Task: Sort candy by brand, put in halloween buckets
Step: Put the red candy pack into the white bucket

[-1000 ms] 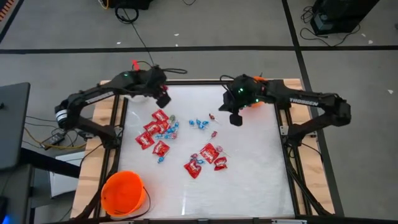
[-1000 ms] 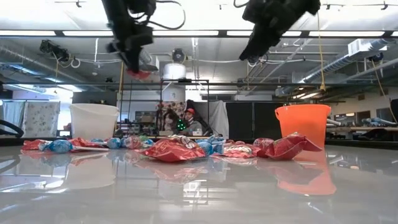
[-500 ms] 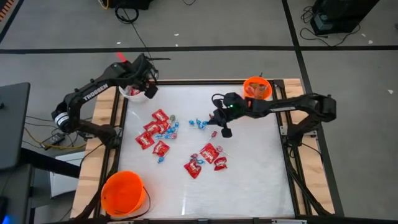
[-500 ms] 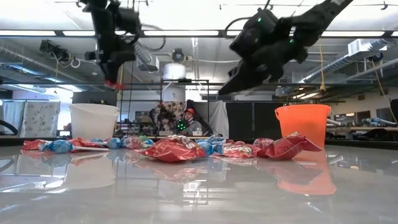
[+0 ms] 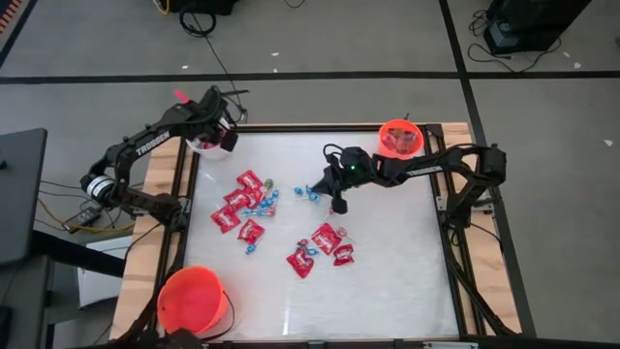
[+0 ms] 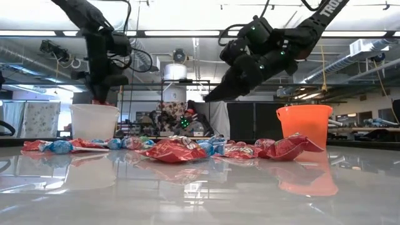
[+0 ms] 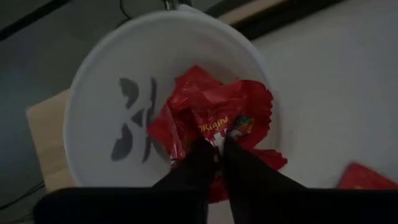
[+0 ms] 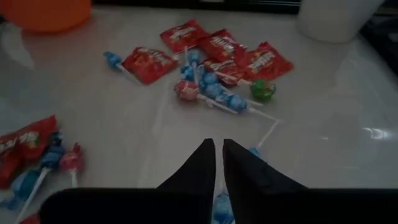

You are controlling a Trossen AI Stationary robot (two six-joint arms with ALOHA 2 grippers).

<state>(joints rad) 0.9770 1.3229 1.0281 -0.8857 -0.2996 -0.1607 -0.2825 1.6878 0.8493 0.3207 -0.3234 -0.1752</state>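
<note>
My left gripper (image 5: pixel 223 139) hangs over the white bucket (image 5: pixel 201 146) at the table's far left corner, shut on a red packet (image 7: pixel 239 121); more red packets lie in the bucket (image 7: pixel 93 130). My right gripper (image 5: pixel 337 205) slants down over the table's middle, shut and empty, just right of a few blue-wrapped pieces (image 5: pixel 310 192). Red packets (image 5: pixel 238 199) and blue lollipops (image 8: pixel 214 93) lie flat on the table in two loose heaps. A small orange bucket (image 5: pixel 399 139) stands at the far right, a larger one (image 5: pixel 192 302) at the near left. My left gripper pinches the red packet by a bit of its crinkled edge (image 7: pixel 217 140) between its two fingertips. The fingers come from above, slanting down into the bucket's mouth. The packet hangs below them, inside the white bucket's rim, over the packets that lie there.
The second heap of red packets (image 5: pixel 325 242) lies toward the near middle. A green wrapped sweet (image 8: pixel 262 89) lies beside the blue lollipops. The table's right and near parts are bare white surface (image 5: pixel 407 281). Wooden edging (image 5: pixel 155 242) frames the table.
My left gripper has gone toward the table's far left corner and down, carrying the red packet to above the white bucket. My right gripper has come away from the small orange bucket, down and toward the table's middle, tipping to a flatter slant near the blue pieces.
</note>
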